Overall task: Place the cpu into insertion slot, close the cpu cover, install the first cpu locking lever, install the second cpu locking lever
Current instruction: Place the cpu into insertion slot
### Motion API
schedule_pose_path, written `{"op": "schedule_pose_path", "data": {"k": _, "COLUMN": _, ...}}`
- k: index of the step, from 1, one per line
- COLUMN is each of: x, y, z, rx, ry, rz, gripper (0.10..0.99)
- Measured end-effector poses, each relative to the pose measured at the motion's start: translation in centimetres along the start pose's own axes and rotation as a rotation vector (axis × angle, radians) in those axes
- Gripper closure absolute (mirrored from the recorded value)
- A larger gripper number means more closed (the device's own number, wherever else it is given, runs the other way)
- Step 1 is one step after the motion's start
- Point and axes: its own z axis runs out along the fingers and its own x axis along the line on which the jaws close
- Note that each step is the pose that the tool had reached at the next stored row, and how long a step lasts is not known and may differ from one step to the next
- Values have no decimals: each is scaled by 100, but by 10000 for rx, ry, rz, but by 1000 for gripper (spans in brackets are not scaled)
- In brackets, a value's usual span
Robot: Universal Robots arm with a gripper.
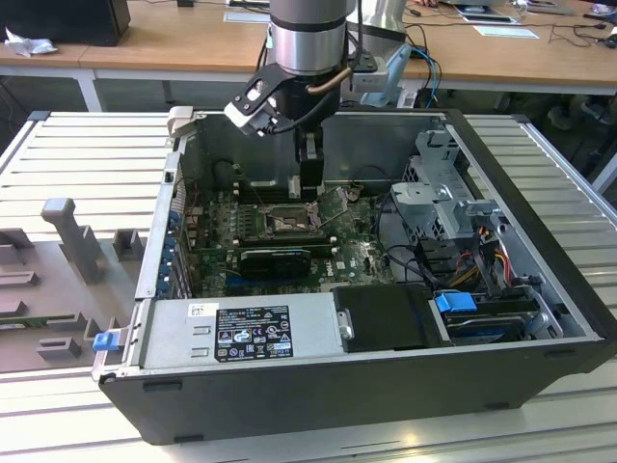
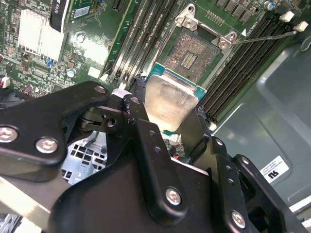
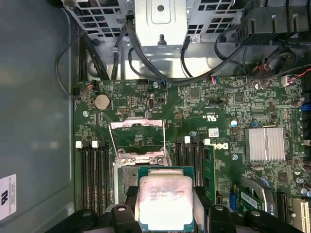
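Note:
My gripper reaches down into the open computer case and is shut on the cpu, a flat square chip with a silver-grey top. In both wrist views the black fingers clamp two opposite edges of the chip. The cpu hangs tilted just above the insertion slot, overlapping one side of it. The slot shows its dark pin field uncovered, and it sits on the green board. The cpu cover, a thin silver frame, stands swung open beside the slot. A thin locking lever rod sticks out past the socket.
Long black memory slots flank the socket on both sides. A black card lies across the board nearby, and a finned heat sink is further off. The power supply, drive cage and loose cables crowd the case.

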Motion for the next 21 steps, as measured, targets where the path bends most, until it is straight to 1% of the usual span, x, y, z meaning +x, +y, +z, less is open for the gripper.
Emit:
{"op": "schedule_pose_path", "data": {"k": 2, "x": -1, "y": -5, "z": 70, "rx": 15, "ry": 1, "rz": -8, "gripper": 557}}
{"op": "schedule_pose_path", "data": {"k": 6, "x": 18, "y": 5, "z": 167, "rx": 17, "ry": 10, "rz": -136, "gripper": 557}}
{"op": "schedule_pose_path", "data": {"k": 8, "x": 17, "y": -1, "z": 216, "rx": 24, "ry": 31, "rz": -445, "gripper": 557}}
{"op": "schedule_pose_path", "data": {"k": 10, "x": 18, "y": -32, "z": 254, "rx": 24, "ry": 35, "rz": -501, "gripper": 557}}
{"op": "schedule_pose_path", "data": {"k": 11, "x": 20, "y": -58, "z": 269, "rx": 25, "ry": 35, "rz": -500, "gripper": 557}}
{"op": "schedule_pose_path", "data": {"k": 12, "x": 29, "y": -101, "z": 300, "rx": 24, "ry": 35, "rz": -498, "gripper": 557}}
{"op": "schedule_pose_path", "data": {"k": 13, "x": 50, "y": -129, "z": 335, "rx": 24, "ry": 35, "rz": -498, "gripper": 557}}
{"op": "schedule_pose_path", "data": {"k": 14, "x": 63, "y": -139, "z": 352, "rx": 25, "ry": 34, "rz": -497, "gripper": 557}}
{"op": "schedule_pose_path", "data": {"k": 16, "x": 105, "y": -172, "z": 410, "rx": 24, "ry": 36, "rz": -496, "gripper": 557}}
{"op": "schedule_pose_path", "data": {"k": 17, "x": 139, "y": -185, "z": 460, "rx": 25, "ry": 36, "rz": -497, "gripper": 557}}
{"op": "schedule_pose_path", "data": {"k": 18, "x": 153, "y": -188, "z": 494, "rx": 24, "ry": 35, "rz": -487, "gripper": 557}}
{"op": "schedule_pose_path", "data": {"k": 19, "x": 156, "y": -190, "z": 526, "rx": 25, "ry": 31, "rz": -427, "gripper": 557}}
{"op": "schedule_pose_path", "data": {"k": 21, "x": 158, "y": -193, "z": 564, "rx": 23, "ry": 27, "rz": -371, "gripper": 557}}
